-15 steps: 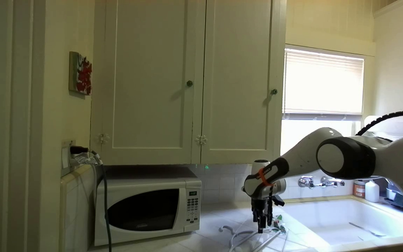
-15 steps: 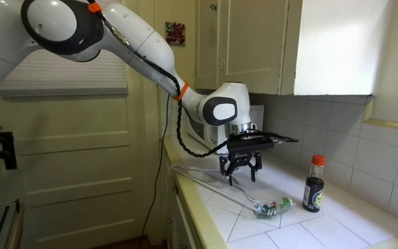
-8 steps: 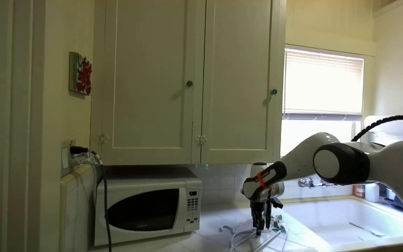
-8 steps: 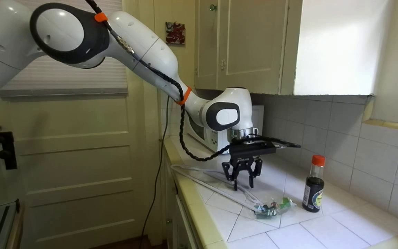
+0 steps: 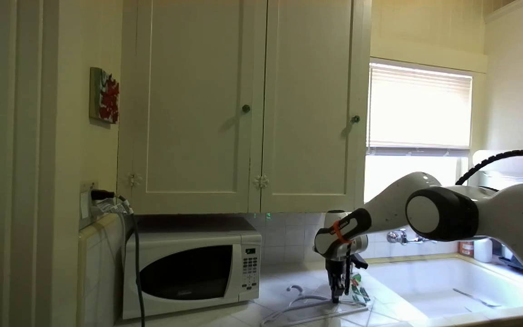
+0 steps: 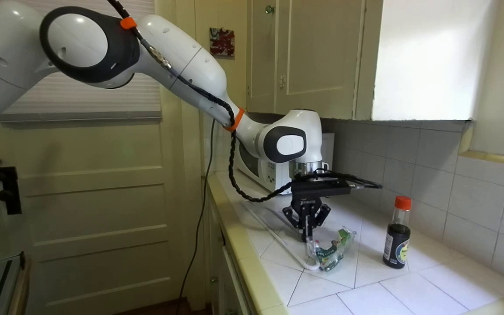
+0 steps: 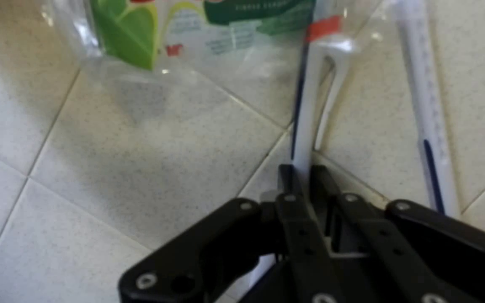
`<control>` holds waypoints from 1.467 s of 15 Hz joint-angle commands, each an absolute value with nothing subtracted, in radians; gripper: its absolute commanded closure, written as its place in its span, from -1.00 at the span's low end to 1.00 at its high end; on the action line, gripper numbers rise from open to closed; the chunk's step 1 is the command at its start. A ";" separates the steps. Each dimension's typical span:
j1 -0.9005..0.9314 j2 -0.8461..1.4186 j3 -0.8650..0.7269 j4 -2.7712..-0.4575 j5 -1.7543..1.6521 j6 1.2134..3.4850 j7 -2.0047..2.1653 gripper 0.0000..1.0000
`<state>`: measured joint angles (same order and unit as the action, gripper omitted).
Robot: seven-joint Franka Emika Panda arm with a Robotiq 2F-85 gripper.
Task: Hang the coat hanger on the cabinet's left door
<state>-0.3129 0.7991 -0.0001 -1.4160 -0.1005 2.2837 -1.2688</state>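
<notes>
The white coat hanger (image 5: 346, 312) lies on the tiled counter beside the microwave, its hook pointing away from the sink. My gripper (image 7: 303, 174) points down and is shut on one slim arm of the coat hanger (image 7: 307, 118), which runs between the fingertips. Its long straight bar (image 6: 279, 239) lies apart from the jaws. In both exterior views the gripper (image 6: 306, 237) is low, close to the tiles. Above the microwave, the cabinet's left door (image 5: 193, 100) is closed, with a small round knob (image 5: 246, 108) near its right edge.
A clear printed packet (image 6: 333, 253) lies against the hanger's end, partly over it in the wrist view. A dark sauce bottle (image 6: 396, 245) stands near the backsplash. The microwave (image 5: 193, 268) sits under the cabinet; the narrower right door (image 5: 309, 91) is closed too. A sink (image 5: 425, 259) adjoins the counter.
My gripper has come down and its jaws have closed on the hanger's arm. The hanger has turned on the counter, and the packet at its end has shifted with it.
</notes>
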 commanded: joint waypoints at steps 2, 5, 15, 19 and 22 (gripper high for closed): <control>-0.290 0.807 -0.029 -1.393 -0.113 2.169 -1.245 0.93; -0.275 0.755 -0.032 -1.459 -0.122 2.175 -1.238 0.93; -0.271 0.464 0.004 -1.814 -0.047 2.324 -1.171 0.93; -0.264 0.363 -0.006 -1.971 -0.033 2.436 -1.165 0.93; -0.270 0.271 -0.020 -2.138 -0.037 2.666 -1.156 0.93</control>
<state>-0.2661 0.3928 -0.0055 -1.9431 -0.0528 2.4722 -1.1657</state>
